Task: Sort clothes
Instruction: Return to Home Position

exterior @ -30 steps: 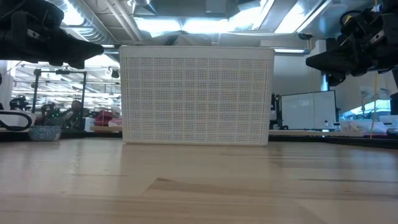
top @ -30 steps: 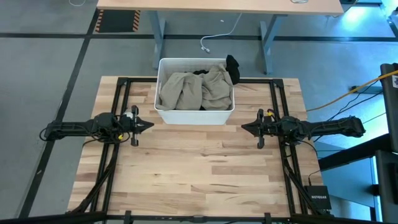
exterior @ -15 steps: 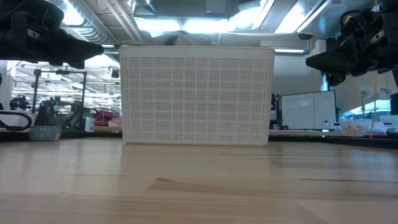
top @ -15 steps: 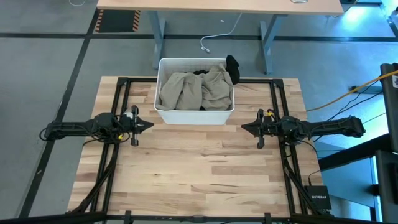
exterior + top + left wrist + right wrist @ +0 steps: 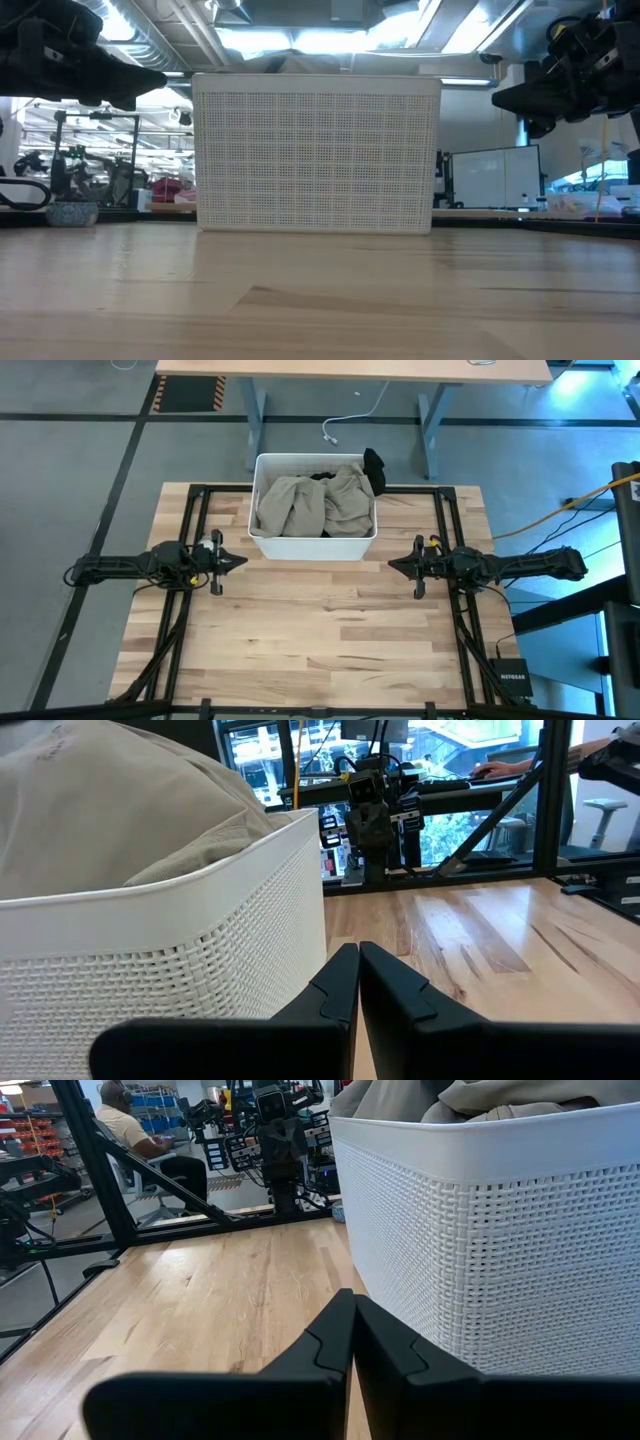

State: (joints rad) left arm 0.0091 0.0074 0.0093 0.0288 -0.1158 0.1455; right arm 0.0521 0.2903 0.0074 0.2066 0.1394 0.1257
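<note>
Khaki-beige clothes (image 5: 315, 503) are piled in the white tub (image 5: 312, 544) at the table's far middle; they also show in the left wrist view (image 5: 110, 805) and the right wrist view (image 5: 470, 1098). A black garment (image 5: 373, 468) hangs over the tub's far right corner. The other garments are hidden. My left gripper (image 5: 243, 561) is shut and empty, above the table left of the tub's near left corner. My right gripper (image 5: 392, 566) is shut and empty, right of the tub's near right corner.
The wooden table top (image 5: 320, 630) lies bare between the tub and the near edge. Black frame rails (image 5: 195, 520) run along the table's left and right sides. A person sits beyond the table in the right wrist view (image 5: 135, 1130).
</note>
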